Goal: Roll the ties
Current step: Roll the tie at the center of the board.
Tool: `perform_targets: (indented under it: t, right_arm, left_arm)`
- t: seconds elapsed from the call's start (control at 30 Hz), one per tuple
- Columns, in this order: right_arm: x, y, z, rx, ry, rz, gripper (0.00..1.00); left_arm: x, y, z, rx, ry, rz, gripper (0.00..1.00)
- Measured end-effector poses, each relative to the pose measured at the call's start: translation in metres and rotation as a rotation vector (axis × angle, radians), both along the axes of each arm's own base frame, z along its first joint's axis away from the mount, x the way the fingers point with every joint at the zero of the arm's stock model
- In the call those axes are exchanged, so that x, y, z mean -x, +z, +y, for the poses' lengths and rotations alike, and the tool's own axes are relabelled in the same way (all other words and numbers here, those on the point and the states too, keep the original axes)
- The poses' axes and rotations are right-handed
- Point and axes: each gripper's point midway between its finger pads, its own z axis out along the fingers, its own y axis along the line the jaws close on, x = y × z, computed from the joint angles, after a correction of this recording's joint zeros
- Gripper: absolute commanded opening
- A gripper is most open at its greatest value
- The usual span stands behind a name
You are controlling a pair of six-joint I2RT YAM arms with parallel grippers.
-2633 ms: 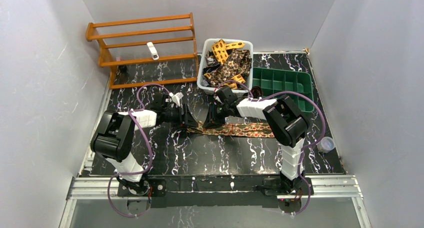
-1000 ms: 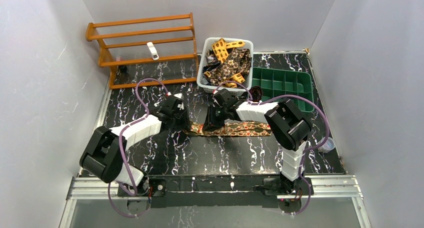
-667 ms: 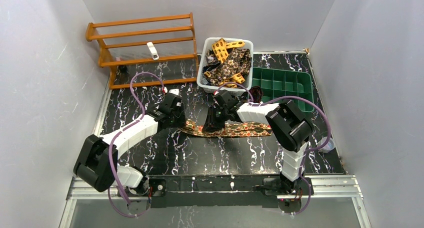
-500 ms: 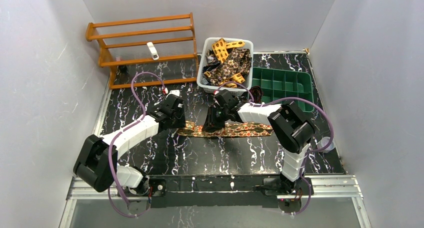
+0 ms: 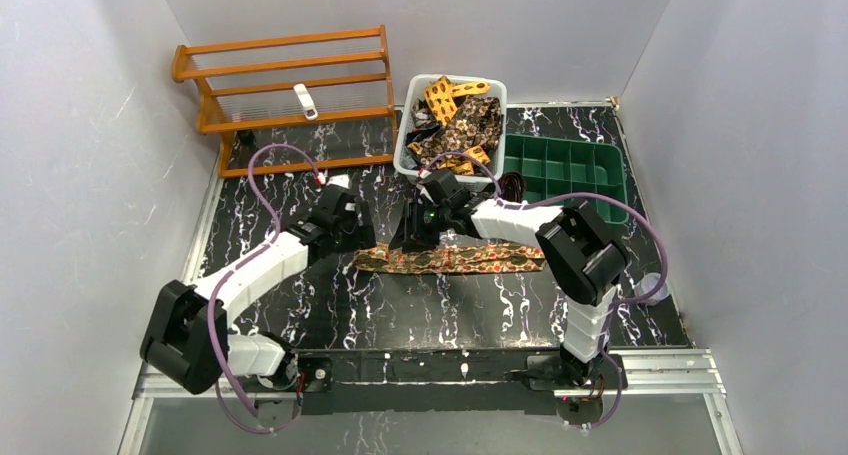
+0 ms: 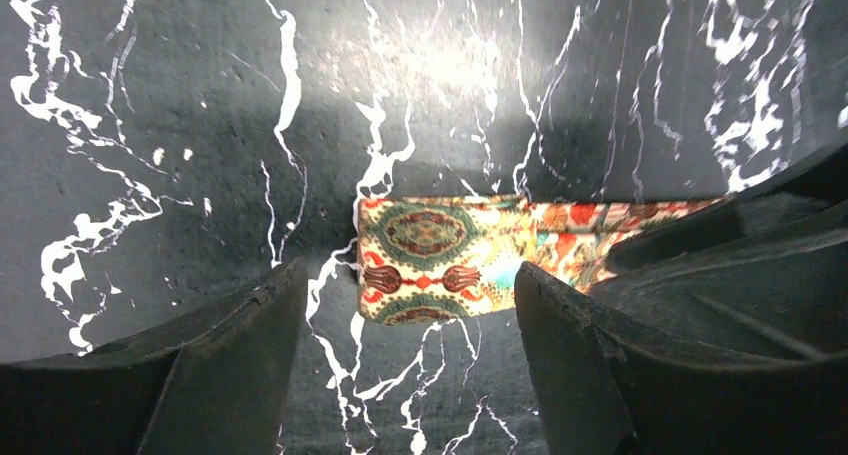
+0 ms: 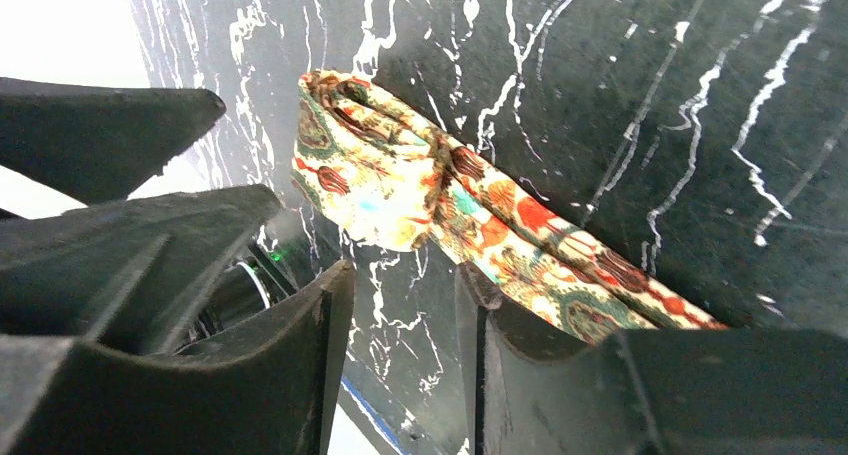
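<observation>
One patterned red-orange and olive tie (image 5: 470, 260) lies stretched along the dark marble table (image 5: 400, 315), its left end folded over itself. My left gripper (image 5: 360, 243) hovers at that folded end (image 6: 440, 260) with its jaws open; the fabric lies beyond the fingertips and nothing is gripped. My right gripper (image 5: 406, 241) stands just to the right of it, open too. In the right wrist view the tie (image 7: 440, 195) runs past the outside of the right finger (image 7: 520, 335), and the gap of that gripper (image 7: 400, 295) holds only bare table. More ties (image 5: 455, 125) fill a white basket (image 5: 404, 160).
A green compartment tray (image 5: 565, 170) sits to the right of the basket. At the back left stands an orange wooden rack (image 5: 290, 85). A small clear cup (image 5: 650, 287) is near the right wall. Purple cables loop over both arms.
Both grippers have opened and let go of the tie's left end, which now lies folded on the table. The left arm has stretched out, and its gripper has drawn slightly left.
</observation>
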Motion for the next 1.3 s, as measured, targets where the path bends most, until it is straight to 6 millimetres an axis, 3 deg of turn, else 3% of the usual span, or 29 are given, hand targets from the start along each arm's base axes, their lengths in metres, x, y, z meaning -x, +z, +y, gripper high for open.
perform_targets:
  t: [0.17,0.3,0.47,0.7,0.97,1.3]
  right_arm:
    - [-0.002,-0.004,0.015,-0.016,0.009,0.029,0.53]
    - [-0.003,-0.017,0.022,-0.014,0.009,0.059,0.52]
    - [0.0,-0.033,0.022,0.002,0.009,0.103,0.47]
    - [0.004,-0.027,0.029,-0.032,0.037,0.108,0.38]
    - [0.012,-0.023,0.035,-0.057,0.061,0.122,0.32]
    - [0.013,-0.026,0.034,-0.038,0.05,0.123,0.39]
  left_arm:
    - [-0.017,0.012,0.019,0.12,0.091,-0.009,0.75]
    - [-0.02,0.004,0.031,0.195,0.139,0.024,0.76]
    - [-0.006,-0.017,0.026,0.266,0.126,0.104,0.77]
    - [0.009,-0.041,0.022,0.373,0.145,0.174,0.77]
    - [0.002,-0.04,0.015,0.463,0.134,0.139,0.77]
    - [-0.001,-0.039,0.008,0.497,0.095,0.132,0.73]
